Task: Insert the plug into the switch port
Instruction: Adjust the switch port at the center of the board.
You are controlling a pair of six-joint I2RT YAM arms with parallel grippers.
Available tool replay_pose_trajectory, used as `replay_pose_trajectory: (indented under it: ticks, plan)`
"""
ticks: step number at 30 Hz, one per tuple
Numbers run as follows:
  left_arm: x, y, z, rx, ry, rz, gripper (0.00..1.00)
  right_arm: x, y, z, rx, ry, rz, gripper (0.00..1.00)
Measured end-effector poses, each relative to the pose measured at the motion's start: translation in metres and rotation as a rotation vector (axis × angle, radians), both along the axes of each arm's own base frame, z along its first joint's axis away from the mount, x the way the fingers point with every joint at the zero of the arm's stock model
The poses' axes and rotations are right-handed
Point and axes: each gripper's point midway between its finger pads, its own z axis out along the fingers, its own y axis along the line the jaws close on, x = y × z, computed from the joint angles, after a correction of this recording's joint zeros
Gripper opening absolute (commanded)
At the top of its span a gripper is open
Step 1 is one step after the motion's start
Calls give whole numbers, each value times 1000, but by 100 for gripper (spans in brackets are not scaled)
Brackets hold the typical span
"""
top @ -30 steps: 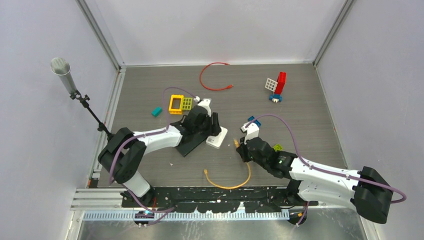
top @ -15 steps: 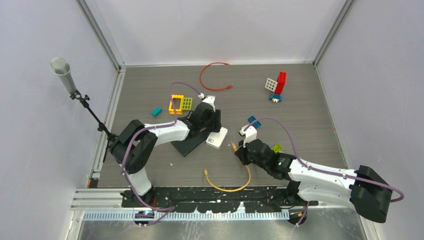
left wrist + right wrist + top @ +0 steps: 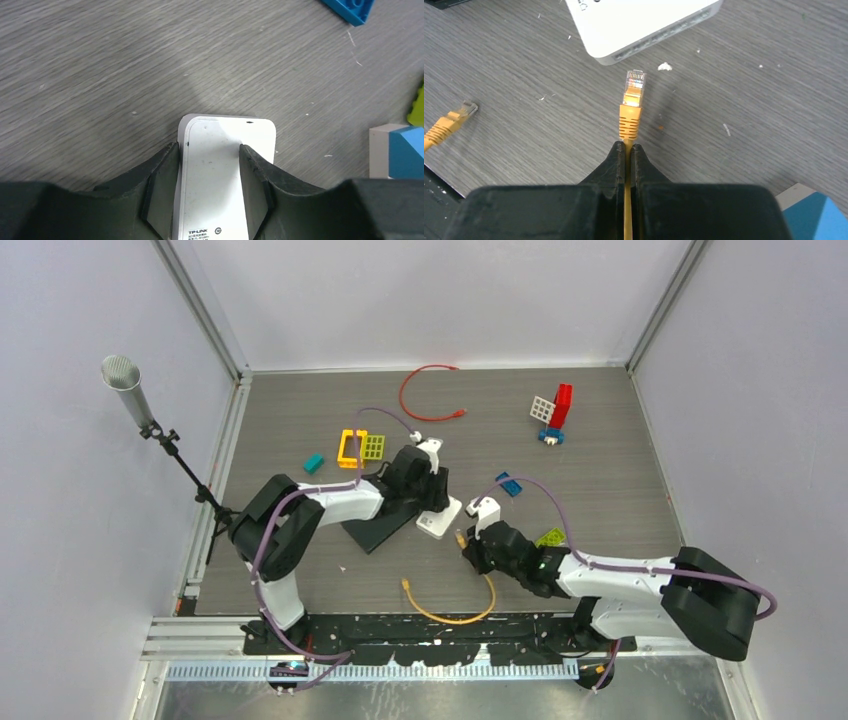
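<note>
The white TP-LINK switch (image 3: 438, 519) lies on the table; in the left wrist view it (image 3: 225, 150) sits between my left gripper's (image 3: 209, 152) fingers, which are part open, the right one over its top face. My right gripper (image 3: 629, 148) is shut on the yellow cable just behind its plug (image 3: 634, 87). The clear plug tip points at the switch's port side (image 3: 659, 37) and stops a short gap from it. In the top view the plug (image 3: 460, 538) is just below and right of the switch, with my right gripper (image 3: 472, 552) behind it. The cable's other plug (image 3: 409, 584) lies loose on the table.
A black plate (image 3: 372, 528) lies under my left arm. A yellow frame brick (image 3: 352, 448), teal brick (image 3: 314, 463), blue brick (image 3: 508, 484) and green brick (image 3: 551, 537) lie around. A red cable (image 3: 420, 395) and a red-and-white brick stack (image 3: 555, 412) are at the back.
My left gripper has moved right and closed a little over the switch, shifting it slightly right. My right gripper has carried the plug left toward the switch's port side.
</note>
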Motion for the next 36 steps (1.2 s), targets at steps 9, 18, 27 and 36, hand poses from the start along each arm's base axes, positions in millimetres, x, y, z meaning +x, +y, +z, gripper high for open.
replay_pose_trajectory:
  ticks: [9, 18, 27, 36]
  plan:
    - [-7, -16, 0, -28, 16, -115, 47, -13, -9, -18, -5, 2, -36, 0]
    - [-12, -18, 0, -27, 11, -170, 47, 0, -5, -18, -4, -59, -55, 1]
    - [-18, -24, 0, -32, 10, -245, 47, -4, 9, -18, -25, -57, -7, 0]
    - [-27, -29, 0, -51, 20, -320, 47, -20, 4, -18, -52, -13, 8, 1]
